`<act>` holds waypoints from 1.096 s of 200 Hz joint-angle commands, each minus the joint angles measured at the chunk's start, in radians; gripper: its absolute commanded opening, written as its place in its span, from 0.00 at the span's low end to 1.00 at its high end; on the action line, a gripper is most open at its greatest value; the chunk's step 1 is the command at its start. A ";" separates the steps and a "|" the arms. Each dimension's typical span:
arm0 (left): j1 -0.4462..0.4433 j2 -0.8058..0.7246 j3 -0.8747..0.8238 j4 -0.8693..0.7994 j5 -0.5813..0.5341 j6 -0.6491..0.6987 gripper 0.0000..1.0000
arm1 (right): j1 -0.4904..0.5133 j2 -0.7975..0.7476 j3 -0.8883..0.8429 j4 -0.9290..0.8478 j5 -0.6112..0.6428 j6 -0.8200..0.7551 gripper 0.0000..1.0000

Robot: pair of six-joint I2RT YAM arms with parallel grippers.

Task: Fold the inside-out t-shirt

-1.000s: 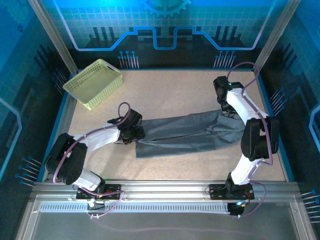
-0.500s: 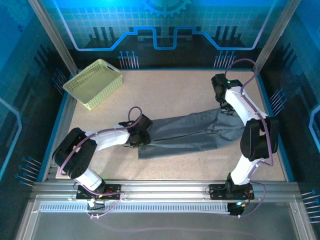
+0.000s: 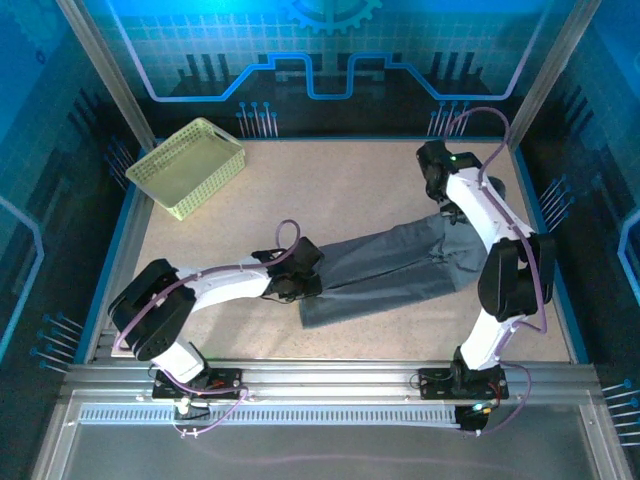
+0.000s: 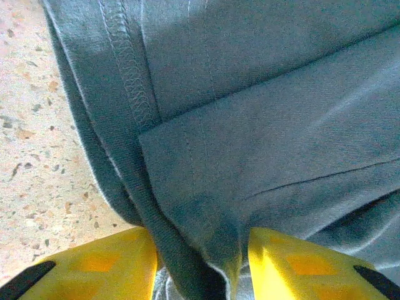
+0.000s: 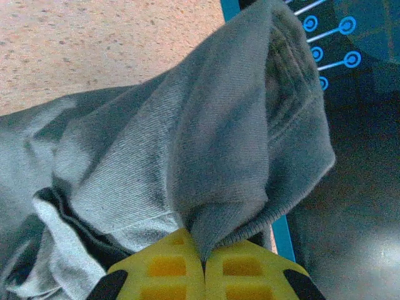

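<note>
Since the earlier frame, the left gripper is carried rightward, part open around the wrinkly dark slate-grey fabric t-shirt. The far end is pinched by the right gripper, which is lifting it off the table.

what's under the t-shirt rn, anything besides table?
Speckled table shows along the edges of the t-shirt, nothing else poking out. At one end the left hand is part open around bunched layers; the right hand pinches the other end, raised. Beneath the flat middle is covered.
</note>
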 commanded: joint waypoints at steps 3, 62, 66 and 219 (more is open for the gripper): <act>0.011 -0.035 -0.021 -0.007 -0.039 -0.022 0.43 | 0.075 -0.035 0.008 -0.039 0.026 -0.005 0.00; 0.039 -0.015 -0.088 0.088 -0.008 -0.055 0.39 | 0.281 -0.065 -0.025 -0.124 -0.032 0.087 0.00; 0.038 -0.014 -0.093 0.098 -0.005 -0.057 0.38 | 0.296 -0.065 -0.027 -0.128 -0.045 0.099 0.00; 0.036 -0.015 -0.217 0.260 0.023 -0.099 0.29 | 0.616 -0.023 0.050 -0.088 -0.442 0.330 0.00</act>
